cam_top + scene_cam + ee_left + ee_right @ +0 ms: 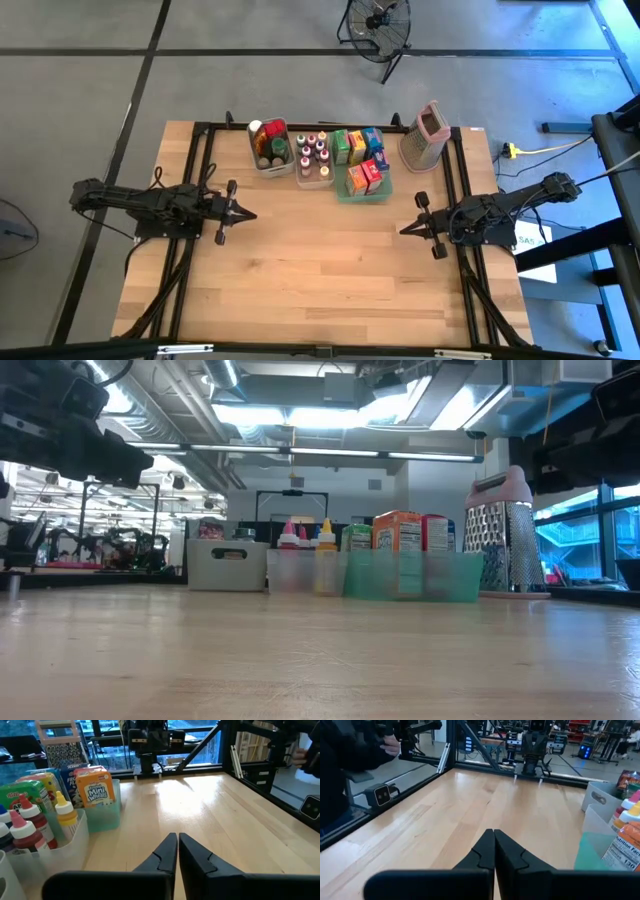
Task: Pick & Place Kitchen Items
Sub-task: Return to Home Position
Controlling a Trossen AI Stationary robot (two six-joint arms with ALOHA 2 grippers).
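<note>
Left pincer [250,214], right pincer [405,230] closed, empty; bright-capped bottles [313,155], colourful boxes [360,150] upright in bins [228,565]

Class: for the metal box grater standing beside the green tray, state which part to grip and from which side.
Probably the pink top, taken from straight above. The grater stands upright, its metal body widens downward, and the green tray sits close on one side.
</note>
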